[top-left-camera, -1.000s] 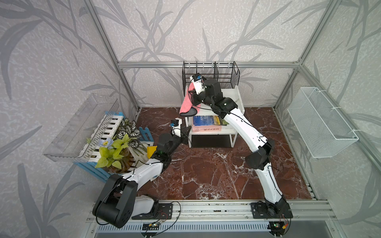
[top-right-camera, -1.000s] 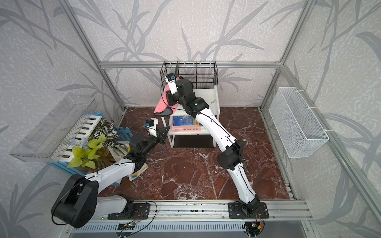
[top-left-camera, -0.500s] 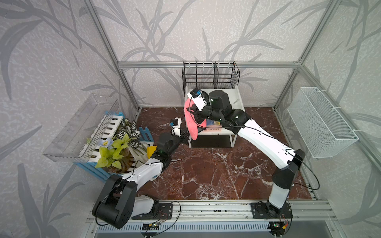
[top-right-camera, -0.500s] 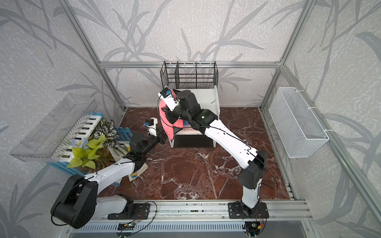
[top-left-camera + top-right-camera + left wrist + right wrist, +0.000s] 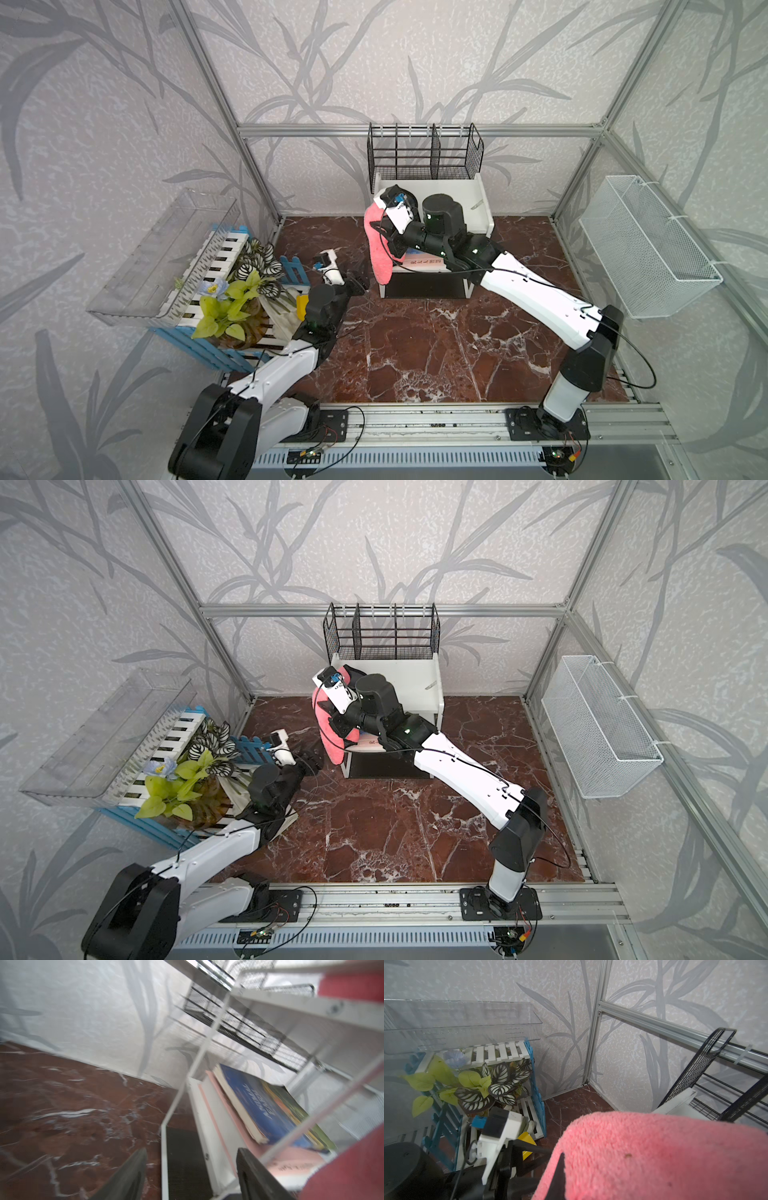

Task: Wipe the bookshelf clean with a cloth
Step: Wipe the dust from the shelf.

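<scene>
The white bookshelf [image 5: 478, 199] [image 5: 419, 675] stands against the back wall. The pink cloth [image 5: 378, 253] [image 5: 332, 746] hangs over its front left corner, from the top board down past the lower tier. My right gripper [image 5: 385, 235] [image 5: 337, 725] is shut on the cloth [image 5: 654, 1157], which covers most of the right wrist view. My left gripper [image 5: 360, 283] [image 5: 314, 760] is well above the floor beside that corner and open. In the left wrist view its jaws [image 5: 191, 1150] straddle a thin white leg [image 5: 164, 1157] without touching it, with the cloth [image 5: 353, 1167] close by.
A black wire rack [image 5: 424, 153] sits at the back of the top board. Books [image 5: 270, 1109] lie on the lower tier. A blue and white crate with plants [image 5: 232, 282] and a clear tray [image 5: 166, 249] fill the left side. A white mesh basket [image 5: 648, 245] hangs on the right wall.
The right arm has drawn the cloth from the top board's left end forward and down over the front left corner. The left gripper has gone from shut to open.
</scene>
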`<act>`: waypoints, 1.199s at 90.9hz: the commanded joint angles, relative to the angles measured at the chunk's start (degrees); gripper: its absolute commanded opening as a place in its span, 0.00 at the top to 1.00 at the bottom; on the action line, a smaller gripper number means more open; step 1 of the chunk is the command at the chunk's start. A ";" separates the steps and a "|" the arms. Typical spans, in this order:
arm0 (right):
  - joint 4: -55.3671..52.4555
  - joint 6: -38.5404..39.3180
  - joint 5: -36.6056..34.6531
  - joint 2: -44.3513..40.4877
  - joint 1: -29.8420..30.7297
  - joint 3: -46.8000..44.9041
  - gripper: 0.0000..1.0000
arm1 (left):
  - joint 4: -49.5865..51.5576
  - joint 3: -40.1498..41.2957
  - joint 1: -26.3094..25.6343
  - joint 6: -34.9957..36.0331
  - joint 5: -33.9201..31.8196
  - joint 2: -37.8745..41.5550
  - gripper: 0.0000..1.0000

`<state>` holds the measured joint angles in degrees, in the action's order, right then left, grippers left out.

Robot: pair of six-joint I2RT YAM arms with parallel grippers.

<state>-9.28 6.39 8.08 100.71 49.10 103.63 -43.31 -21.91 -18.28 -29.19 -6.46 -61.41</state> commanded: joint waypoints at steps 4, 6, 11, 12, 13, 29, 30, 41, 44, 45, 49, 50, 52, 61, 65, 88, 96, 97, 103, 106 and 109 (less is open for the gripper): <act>1.56 1.27 -4.14 2.38 0.79 -0.75 1.00 | 3.37 1.76 0.41 -6.44 -17.77 4.58 0.20; 1.86 1.26 -4.08 2.28 0.81 -1.38 1.00 | 3.95 1.84 0.37 -6.48 -18.56 4.99 0.19; 2.42 1.32 -3.88 1.96 0.89 -2.96 1.00 | 4.78 1.86 0.37 -6.85 -19.95 5.40 0.18; 2.46 1.37 -3.83 1.91 0.90 -3.33 1.00 | 4.93 1.73 0.40 -6.93 -20.20 5.41 0.17; 2.53 1.45 -3.84 1.84 0.86 -3.65 1.00 | 5.05 1.71 0.38 -6.98 -20.40 5.42 0.17; 5.79 3.72 -6.98 0.91 0.84 -12.92 1.00 | 7.16 -0.58 0.41 -6.98 -18.87 2.75 0.13; 6.04 3.81 -7.22 0.90 0.87 -13.41 1.00 | 7.22 -0.76 0.43 -6.96 -18.60 2.55 0.12; 6.91 4.36 -8.58 1.52 0.89 -17.70 1.00 | 7.49 -2.17 0.44 -6.80 -16.60 0.45 0.08; 7.15 4.19 -8.91 1.74 0.91 -18.87 1.00 | 7.61 -2.48 0.42 -6.76 -16.32 -0.05 0.07; 7.25 4.13 -9.02 1.85 0.91 -19.19 1.00 | 7.62 -2.63 0.43 -6.76 -16.18 -0.17 0.07; 7.74 3.98 -9.20 2.26 0.88 -20.49 1.00 | 8.03 -2.84 0.45 -6.89 -16.05 -0.48 0.06; 7.94 3.93 -9.21 2.41 0.89 -20.71 1.00 | 8.13 -2.90 0.45 -6.91 -16.09 -0.52 0.06; 8.22 3.86 -9.17 2.64 0.90 -21.25 1.00 | 8.17 -2.92 0.44 -6.86 -16.14 -0.59 0.05; 9.26 3.60 -8.40 4.34 0.84 -23.35 1.00 | 8.01 -2.81 0.44 -6.95 -16.47 -0.66 0.04; 9.28 3.41 -7.99 5.25 0.90 -23.64 1.00 | 7.94 -2.79 0.45 -6.90 -16.68 -0.65 0.03; 7.38 2.08 -6.48 8.50 0.88 -23.63 1.00 | 8.04 -3.04 0.49 -6.63 -16.90 -0.97 0.00; 6.08 2.25 -5.47 9.66 0.91 -23.59 1.00 | 8.07 -3.05 0.46 -6.61 -17.07 -1.03 0.00; 5.75 2.28 -5.37 9.85 0.91 -23.53 1.00 | 8.11 -3.09 0.45 -6.64 -17.08 -1.10 0.00; 3.95 2.46 -4.89 10.99 0.99 -23.07 1.00 | 8.20 -3.05 0.49 -6.61 -17.47 -1.13 0.00; 2.98 2.52 -4.83 11.55 1.00 -22.90 1.00 | 8.21 -3.09 0.50 -6.61 -17.57 -1.09 0.00; 2.23 2.61 -4.68 12.16 1.03 -22.75 1.00 | 8.30 -3.05 0.53 -6.58 -17.68 -1.04 0.00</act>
<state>-3.36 9.63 2.92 110.10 50.35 79.96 -35.51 -23.29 -17.98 -36.03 -23.09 -62.41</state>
